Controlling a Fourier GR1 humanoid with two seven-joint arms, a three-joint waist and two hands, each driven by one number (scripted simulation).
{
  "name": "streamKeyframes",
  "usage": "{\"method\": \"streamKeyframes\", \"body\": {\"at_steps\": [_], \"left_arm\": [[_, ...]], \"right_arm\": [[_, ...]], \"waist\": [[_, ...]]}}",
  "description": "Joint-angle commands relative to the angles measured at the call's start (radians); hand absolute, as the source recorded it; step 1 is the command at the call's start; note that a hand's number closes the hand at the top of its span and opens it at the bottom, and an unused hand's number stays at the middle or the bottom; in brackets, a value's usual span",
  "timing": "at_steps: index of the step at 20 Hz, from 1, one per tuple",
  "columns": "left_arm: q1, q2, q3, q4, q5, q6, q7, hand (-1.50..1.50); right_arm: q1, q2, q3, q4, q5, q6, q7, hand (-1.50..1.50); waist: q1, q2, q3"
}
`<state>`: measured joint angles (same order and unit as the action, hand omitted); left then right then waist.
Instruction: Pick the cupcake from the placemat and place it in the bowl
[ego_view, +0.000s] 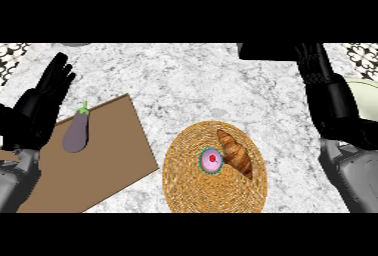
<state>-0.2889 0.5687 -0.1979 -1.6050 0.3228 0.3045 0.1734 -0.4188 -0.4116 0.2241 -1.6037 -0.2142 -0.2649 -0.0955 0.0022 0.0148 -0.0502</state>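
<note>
round woven placemat (181, 187) bears the frosted cupcake (211, 160) beside a croissant (236, 153); left hand (40, 102) released, right hand's (314, 60) fingers hidden, cannot tell.

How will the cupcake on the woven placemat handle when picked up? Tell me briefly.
The cupcake looks small, so probably light. Its pink frosting is likely soft and smearable; gripping the teal wrapper seems safer. It sits close beside the croissant, which fingers may nudge.

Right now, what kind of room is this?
Probably a kitchen. There is a speckled stone counter, and food is set out: a croissant and a cupcake on a woven placemat, and an eggplant on a brown board.
</note>
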Motion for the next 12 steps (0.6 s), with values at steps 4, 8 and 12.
{"method": "streamKeyframes", "body": {"at_steps": [4,8,12], "left_arm": [[0.088,-0.026,0.029,0.060,-0.036,0.021,-0.091,0.00],[0.095,0.004,0.045,0.075,-0.035,0.032,-0.054,0.00],[0.129,0.003,0.077,0.093,-0.034,0.040,-0.070,0.00]], "right_arm": [[-0.098,-0.058,0.054,-0.055,-0.035,0.224,-0.040,1.50],[-0.045,-0.368,0.177,0.062,0.349,0.214,0.119,-1.50],[0.231,-0.187,0.244,-0.165,0.407,-0.060,0.233,-1.50]], "waist": [[0.015,-0.012,0.049],[-0.033,-0.021,0.026],[-0.053,-0.030,0.048]]}}
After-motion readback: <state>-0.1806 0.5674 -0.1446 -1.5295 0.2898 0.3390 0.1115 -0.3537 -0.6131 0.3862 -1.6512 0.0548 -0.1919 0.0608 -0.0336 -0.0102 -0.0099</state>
